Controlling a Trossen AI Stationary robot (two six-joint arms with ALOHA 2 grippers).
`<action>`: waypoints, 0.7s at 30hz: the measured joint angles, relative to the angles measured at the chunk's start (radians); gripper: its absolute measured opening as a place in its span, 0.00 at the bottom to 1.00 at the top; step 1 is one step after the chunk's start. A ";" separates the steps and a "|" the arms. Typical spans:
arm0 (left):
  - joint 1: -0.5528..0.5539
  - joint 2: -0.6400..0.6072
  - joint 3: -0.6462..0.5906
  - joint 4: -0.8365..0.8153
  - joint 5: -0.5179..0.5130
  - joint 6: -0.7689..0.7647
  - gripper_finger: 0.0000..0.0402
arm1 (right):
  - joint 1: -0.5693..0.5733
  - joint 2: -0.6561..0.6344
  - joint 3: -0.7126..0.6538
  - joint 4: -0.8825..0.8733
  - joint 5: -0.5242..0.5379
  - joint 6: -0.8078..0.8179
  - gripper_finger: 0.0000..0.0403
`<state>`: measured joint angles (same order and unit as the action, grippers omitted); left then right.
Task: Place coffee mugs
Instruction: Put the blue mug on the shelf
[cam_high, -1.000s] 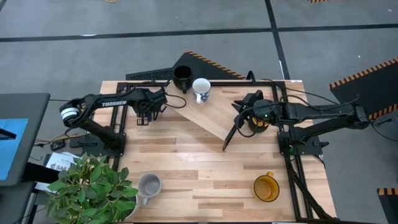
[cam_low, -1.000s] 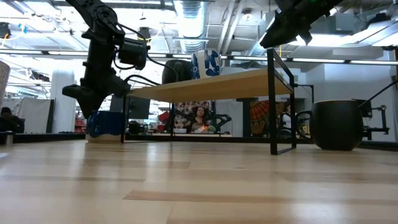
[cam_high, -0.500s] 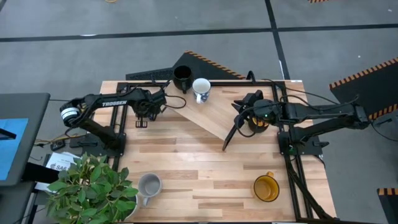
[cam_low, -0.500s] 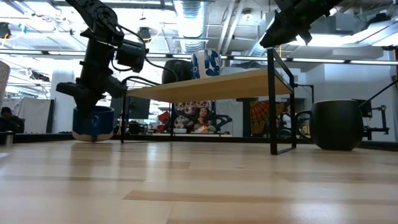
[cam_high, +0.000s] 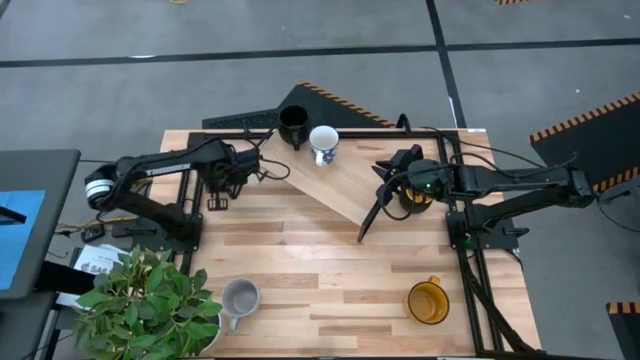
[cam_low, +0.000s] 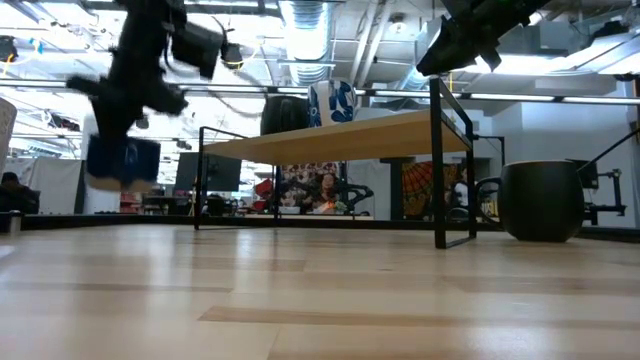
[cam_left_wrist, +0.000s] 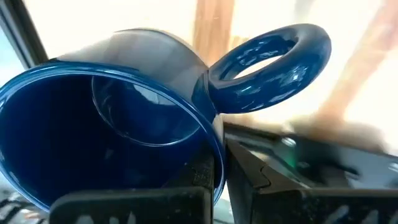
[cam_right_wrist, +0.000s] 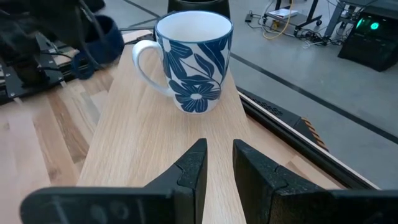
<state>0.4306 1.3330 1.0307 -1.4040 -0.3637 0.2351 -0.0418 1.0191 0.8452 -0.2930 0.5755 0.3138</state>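
My left gripper is shut on the dark blue mug and holds it above the table at the left of the low view. The black mug and a white mug with a blue leaf pattern stand on their bases on the raised wooden shelf. My right gripper hovers over the shelf's right part, its fingers a narrow gap apart and empty, pointing at the white mug. A yellow-orange mug and the light grey mug stand on the table's near part. My left gripper pinches the blue mug's wall at the rim, right beside the handle. One finger is inside the mug and one outside. The fingers come from above, pointing down. The mug hangs below them, mouth up, clear of the table.
The shelf stands on black metal legs and runs slantwise across the table's far half. A potted plant fills the near left corner. A dark-looking mug stands on the table at the right of the low view. Something yellow shows below my right arm.
My left gripper has gone up and toward the table's left edge with the blue mug. The mug stood on the table half a second ago and is now lifted clear of it.
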 joint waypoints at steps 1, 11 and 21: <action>-0.015 -0.016 0.026 -0.028 0.017 -0.022 0.01 | 0.000 0.000 0.000 0.001 0.000 0.000 0.26; -0.214 -0.100 0.298 -0.043 0.192 -0.193 0.00 | 0.000 0.000 0.000 0.002 0.000 -0.008 0.26; -0.383 -0.006 0.442 0.095 0.148 -0.146 0.00 | 0.000 0.000 0.000 0.006 0.000 -0.009 0.26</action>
<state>0.0475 1.3267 1.4727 -1.3092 -0.2156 0.0892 -0.0418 1.0187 0.8452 -0.2872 0.5758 0.3050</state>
